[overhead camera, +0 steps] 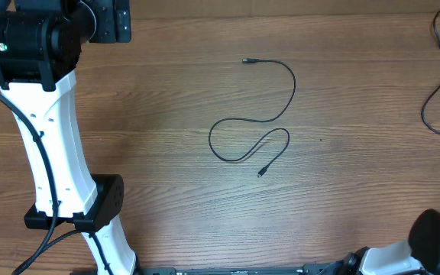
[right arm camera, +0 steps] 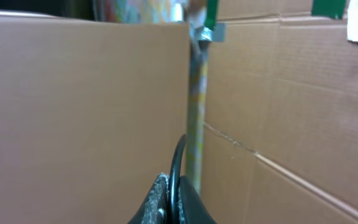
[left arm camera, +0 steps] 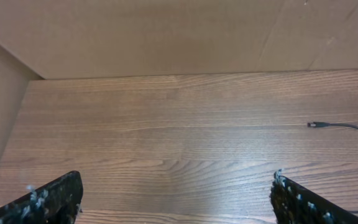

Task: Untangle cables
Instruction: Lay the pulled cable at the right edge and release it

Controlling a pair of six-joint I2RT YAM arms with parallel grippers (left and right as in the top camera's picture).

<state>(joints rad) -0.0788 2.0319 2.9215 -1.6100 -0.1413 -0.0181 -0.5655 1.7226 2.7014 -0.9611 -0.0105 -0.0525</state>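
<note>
The right gripper (right arm camera: 168, 202) is pinched shut on a thin black cord strand (right arm camera: 177, 163), and a hard pull could slip it free. The left gripper (left arm camera: 176, 196) stands wide apart. A thin black looped cable (overhead camera: 283, 108) lies mid-worktop (overhead camera: 159, 160), where careless dragging could re-knot it.

overhead: desk (overhead camera: 166, 168) viewed straight down, from far | left wrist: held high over the desk, faced along it toward a cardboard wall (left arm camera: 166, 37) | right wrist: aimed level at cardboard panels (right arm camera: 73, 112), close | shared: desk and one cable (overhead camera: 290, 80) seen by overhead and left wrist
</note>
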